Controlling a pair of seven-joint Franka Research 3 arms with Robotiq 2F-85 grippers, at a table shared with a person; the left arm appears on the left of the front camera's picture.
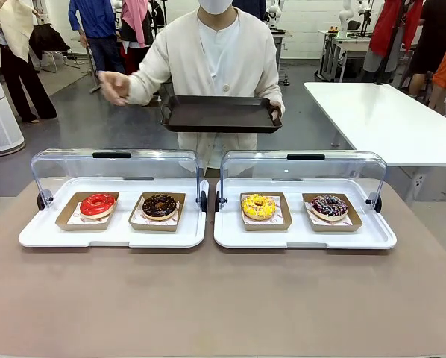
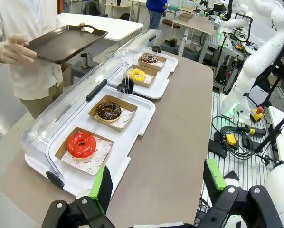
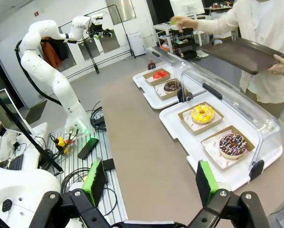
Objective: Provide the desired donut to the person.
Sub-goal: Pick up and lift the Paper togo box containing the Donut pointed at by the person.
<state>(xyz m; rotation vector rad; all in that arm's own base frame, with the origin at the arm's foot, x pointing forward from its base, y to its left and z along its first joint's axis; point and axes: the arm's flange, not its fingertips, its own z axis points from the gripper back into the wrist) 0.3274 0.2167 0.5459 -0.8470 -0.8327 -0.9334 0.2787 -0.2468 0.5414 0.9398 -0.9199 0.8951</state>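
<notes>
- Brown tabletop (image 1: 208, 298), front view: two white display trays, clear covers raised. Left tray (image 1: 36, 237) holds a red-glazed donut (image 1: 98, 203) with a chocolate donut (image 1: 159, 206) at its three o'clock. Right tray (image 1: 383, 237) holds a yellow donut (image 1: 259, 206) and a sprinkled donut (image 1: 329, 206). The person (image 1: 219, 60), at twelve o'clock, holds a dark serving tray (image 1: 219, 113). Which donut is wanted cannot be told, so a wrong pick is the main risk.
- Left wrist view: left gripper (image 2: 157, 179) spread wide, empty, with the red-glazed donut at ten o'clock. A raised cover could be struck on approach.
- Right wrist view: right gripper (image 3: 150, 180) spread wide, empty, with the sprinkled donut at two o'clock. Pinching could crush the glaze.

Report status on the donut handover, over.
Left gripper, right gripper open, empty. Red donut, chocolate donut, yellow donut, sprinkled donut sit in white trays. Person holds out dark tray. Covers up, nothing blocking.
</notes>
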